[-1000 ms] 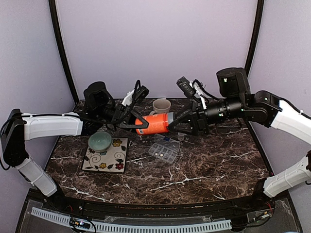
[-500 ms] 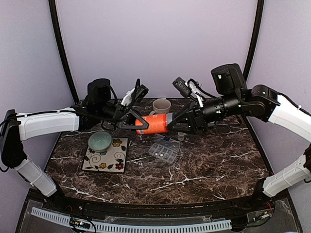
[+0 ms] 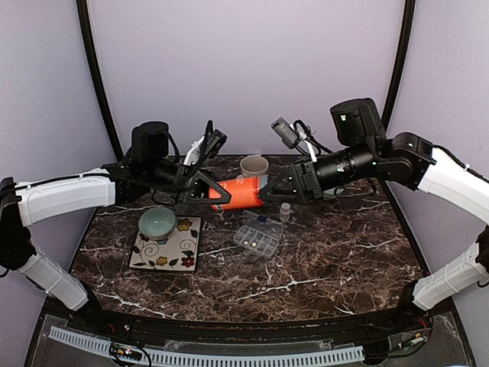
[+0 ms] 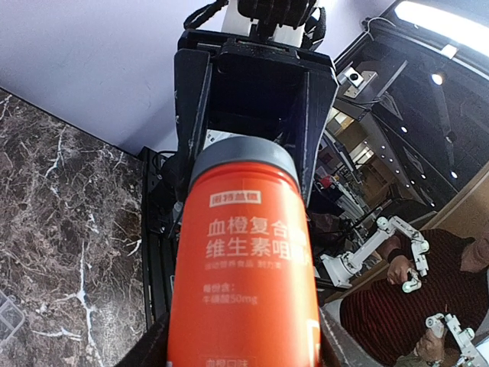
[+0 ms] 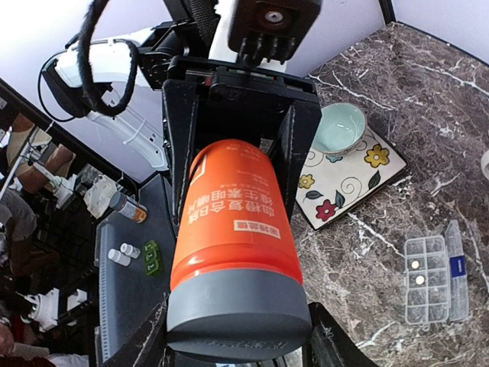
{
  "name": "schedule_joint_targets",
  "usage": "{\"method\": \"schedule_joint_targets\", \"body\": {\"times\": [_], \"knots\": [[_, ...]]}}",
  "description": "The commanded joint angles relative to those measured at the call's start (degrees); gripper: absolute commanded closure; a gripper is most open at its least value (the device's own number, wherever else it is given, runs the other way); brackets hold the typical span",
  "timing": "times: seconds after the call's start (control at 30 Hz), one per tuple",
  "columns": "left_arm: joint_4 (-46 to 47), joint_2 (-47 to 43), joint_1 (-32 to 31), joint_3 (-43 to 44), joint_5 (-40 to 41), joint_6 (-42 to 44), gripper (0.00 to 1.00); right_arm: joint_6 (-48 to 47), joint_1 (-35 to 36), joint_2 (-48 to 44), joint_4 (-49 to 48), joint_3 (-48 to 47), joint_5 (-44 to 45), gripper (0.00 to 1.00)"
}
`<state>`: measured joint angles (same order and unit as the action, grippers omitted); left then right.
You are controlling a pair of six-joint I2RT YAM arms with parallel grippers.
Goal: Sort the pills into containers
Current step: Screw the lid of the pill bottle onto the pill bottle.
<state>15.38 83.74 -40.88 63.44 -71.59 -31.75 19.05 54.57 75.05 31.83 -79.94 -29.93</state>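
Above the dark marbled table [image 3: 328,260], an orange plastic bottle [image 3: 238,193] with a grey cap hangs level between both arms. The left gripper [image 3: 214,196] clamps its base end, and the right gripper [image 3: 266,194] pinches the capped end. At 5 o'clock from the bottle lies the clear rectangular plastic organiser box [image 3: 257,238], its lid open, with two white pills [image 5: 415,264] in separate compartments. A pale green bowl [image 3: 157,222] sits at 8 o'clock.

Orange bottle [image 4: 244,283], grey cap [image 4: 243,157] between right fingers [image 4: 192,115], marble table [image 4: 61,229]
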Motion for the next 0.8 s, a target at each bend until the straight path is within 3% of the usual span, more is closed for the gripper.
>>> {"method": "schedule_joint_targets", "body": {"times": [0.0,0.43,0.77], "knots": [[-1.3,-2.4,-2.6,3.1,7.0,5.7,1.00,6.9,0.1,3.3,-8.9,-0.9,-4.6,0.85],[-8.7,-7.6,-7.2,4.7,25.2,20.3,1.00,28.2,-2.8,6.6,-17.3,2.7,-9.8,0.91],[-12.5,-10.9,-10.9,5.1,38.2,30.4,1.00,36.3,-4.2,8.0,-21.9,6.1,-13.8,0.93]]}}
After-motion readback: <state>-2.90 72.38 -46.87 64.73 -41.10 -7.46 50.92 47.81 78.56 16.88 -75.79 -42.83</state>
